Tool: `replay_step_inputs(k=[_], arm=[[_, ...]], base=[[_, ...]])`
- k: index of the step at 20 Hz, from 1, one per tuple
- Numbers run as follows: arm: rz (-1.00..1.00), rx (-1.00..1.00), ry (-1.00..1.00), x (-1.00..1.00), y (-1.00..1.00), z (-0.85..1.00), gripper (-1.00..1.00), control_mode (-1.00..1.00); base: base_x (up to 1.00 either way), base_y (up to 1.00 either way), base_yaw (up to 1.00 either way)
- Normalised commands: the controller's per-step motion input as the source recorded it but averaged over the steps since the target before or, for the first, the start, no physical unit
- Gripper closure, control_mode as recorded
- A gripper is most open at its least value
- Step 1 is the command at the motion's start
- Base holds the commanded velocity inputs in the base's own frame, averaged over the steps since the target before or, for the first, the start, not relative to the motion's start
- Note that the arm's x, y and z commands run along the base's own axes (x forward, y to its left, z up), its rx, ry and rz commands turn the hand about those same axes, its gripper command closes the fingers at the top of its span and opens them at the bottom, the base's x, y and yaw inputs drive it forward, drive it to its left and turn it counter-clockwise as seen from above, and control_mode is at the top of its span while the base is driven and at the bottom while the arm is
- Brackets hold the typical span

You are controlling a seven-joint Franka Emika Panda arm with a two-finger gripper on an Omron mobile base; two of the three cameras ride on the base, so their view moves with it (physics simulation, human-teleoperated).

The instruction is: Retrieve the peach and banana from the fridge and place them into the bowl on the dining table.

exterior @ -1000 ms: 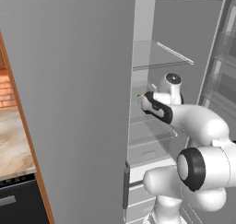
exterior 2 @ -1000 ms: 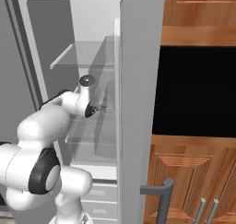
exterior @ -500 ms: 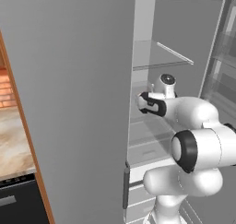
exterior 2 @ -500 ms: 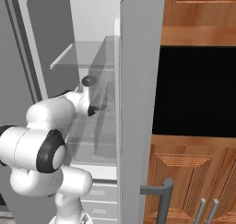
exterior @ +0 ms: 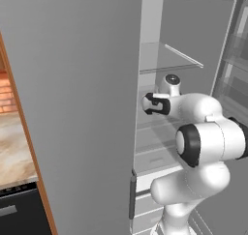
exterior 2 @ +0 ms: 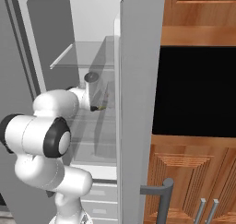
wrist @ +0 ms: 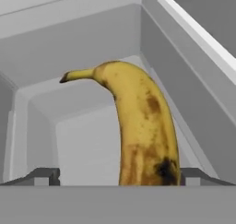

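Observation:
The banana [wrist: 140, 131], yellow with brown spots, lies on a shelf inside the fridge [exterior: 193, 45] and fills the middle of the hand view. Its stem points away from the hand. My gripper [wrist: 122, 177] is open, and the banana's near end lies between the two fingertips [wrist: 44, 176], closer to the right one. In the left base view the gripper [exterior: 147, 105] reaches in at the middle shelf, just past the door edge. A sliver of yellow banana [exterior 2: 101, 108] shows at the gripper [exterior 2: 97, 107] in the right base view. The peach, the bowl and the dining table are out of view.
The open grey fridge doors [exterior: 72, 108] [exterior 2: 138, 103] flank the arm closely on both sides. A glass shelf [exterior: 167, 60] hangs above the hand and white drawers [exterior: 155, 178] lie below. A black oven [exterior 2: 196, 91] sits in wooden cabinets, and a beige marbled counter [exterior: 12, 149] lies at left.
The hand has pushed further left into the fridge along the middle shelf, and the elbow has swung up and farther from the cameras. The jaws stay open.

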Motion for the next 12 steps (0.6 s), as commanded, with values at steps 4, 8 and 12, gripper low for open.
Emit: replay_step_inputs(k=[4,8,12], arm=[[-0.03,-0.01,0.00,0.00,0.00,-1.00,1.00,-1.00],[-0.03,-0.01,-0.05,0.00,0.00,-1.00,1.00,-1.00],[-0.01,0.00,-0.11,-0.07,0.00,-1.00,1.00,-1.00]], base=[[0.00,0.00,0.00],[0.00,0.00,0.00],[0.00,0.00,0.00]])
